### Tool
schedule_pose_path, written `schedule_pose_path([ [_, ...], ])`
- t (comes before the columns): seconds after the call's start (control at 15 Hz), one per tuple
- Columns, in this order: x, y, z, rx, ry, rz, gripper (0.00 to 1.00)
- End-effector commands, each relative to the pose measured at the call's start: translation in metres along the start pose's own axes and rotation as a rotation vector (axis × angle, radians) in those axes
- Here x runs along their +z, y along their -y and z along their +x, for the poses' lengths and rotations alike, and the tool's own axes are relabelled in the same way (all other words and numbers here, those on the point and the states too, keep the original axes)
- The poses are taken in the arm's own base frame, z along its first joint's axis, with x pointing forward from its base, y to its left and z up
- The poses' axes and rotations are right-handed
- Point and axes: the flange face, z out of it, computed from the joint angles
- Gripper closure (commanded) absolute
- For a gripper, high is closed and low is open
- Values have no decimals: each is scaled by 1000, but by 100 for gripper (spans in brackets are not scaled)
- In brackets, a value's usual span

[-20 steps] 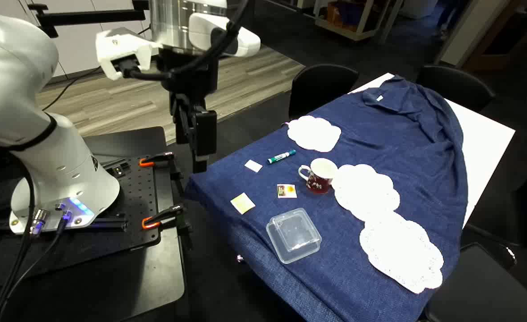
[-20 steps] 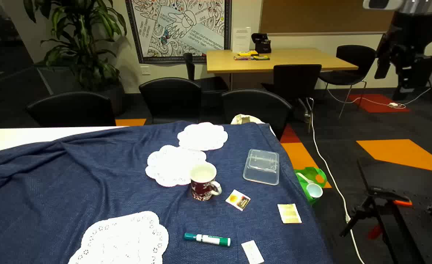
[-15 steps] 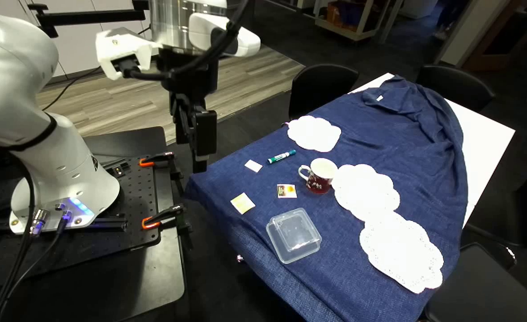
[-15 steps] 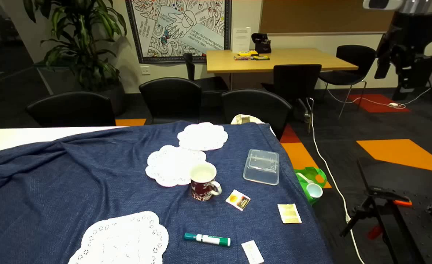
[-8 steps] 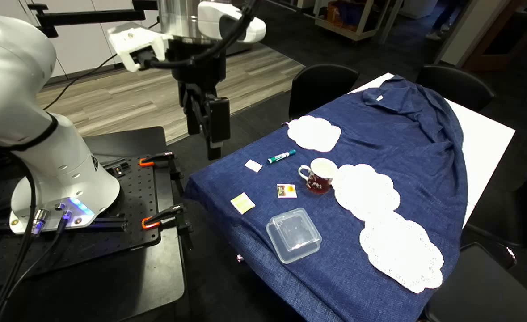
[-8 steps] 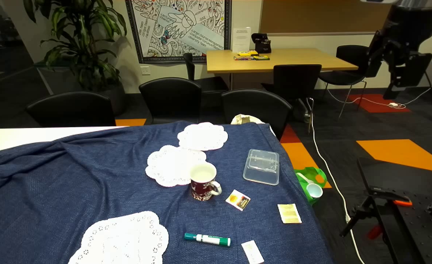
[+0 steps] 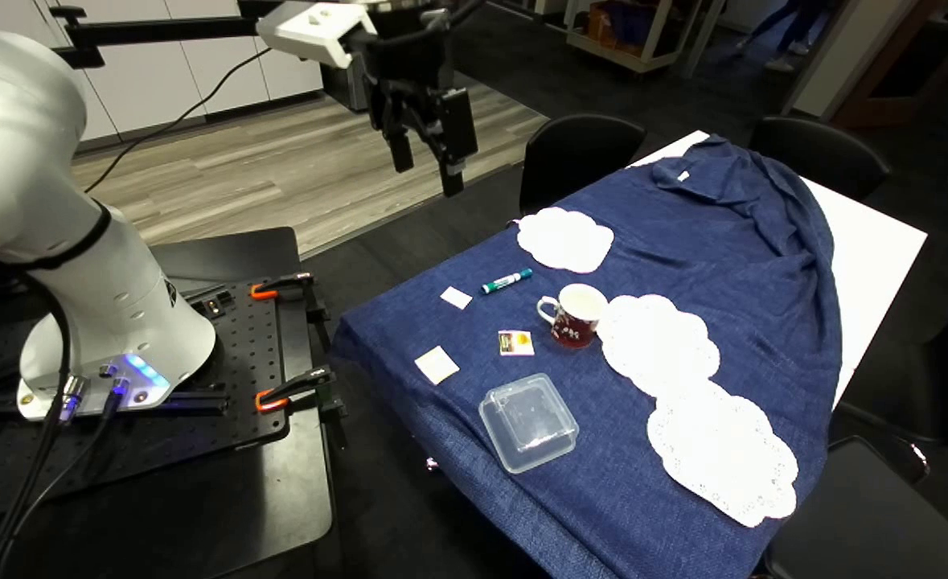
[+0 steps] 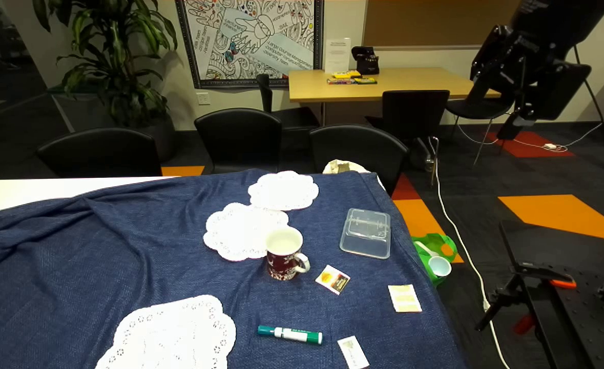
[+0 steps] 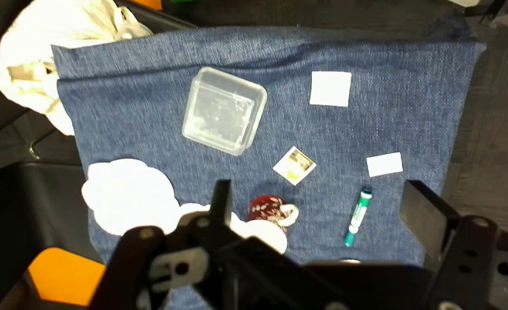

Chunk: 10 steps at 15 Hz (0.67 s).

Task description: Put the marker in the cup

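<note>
The marker (image 7: 507, 281), white with green ends, lies on the dark blue cloth in both exterior views (image 8: 290, 334). In the wrist view the marker (image 9: 358, 215) shows between the fingers but far below them. The cup (image 7: 574, 326) is a dark red mug with a pale floral pattern, white inside and white handle. It stands upright near the marker, also in an exterior view (image 8: 283, 264) and in the wrist view (image 9: 262, 207). My gripper (image 7: 428, 175) is open and empty, high above and beside the table edge; it also shows in the wrist view (image 9: 322, 204).
A clear plastic container (image 7: 530, 422) sits near the table edge. Small paper packets (image 7: 515, 343) lie between it and the marker. White doilies (image 7: 658, 342) lie beside and behind the mug. Black chairs (image 8: 237, 138) stand around the table.
My gripper has moved to the right and up in an exterior view, nearer the table and marker, and tilted a little. It stays open. The marker and mug have not moved.
</note>
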Motion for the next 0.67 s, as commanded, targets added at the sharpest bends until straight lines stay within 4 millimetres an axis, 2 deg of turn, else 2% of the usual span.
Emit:
schedule_pose_path([
  [0.0, 2, 20, 40, -25, -57, 14, 0],
  [0.33, 20, 54, 85, -68, -132, 24, 0],
  [0.6, 48, 78, 118, -62, -148, 29, 0],
])
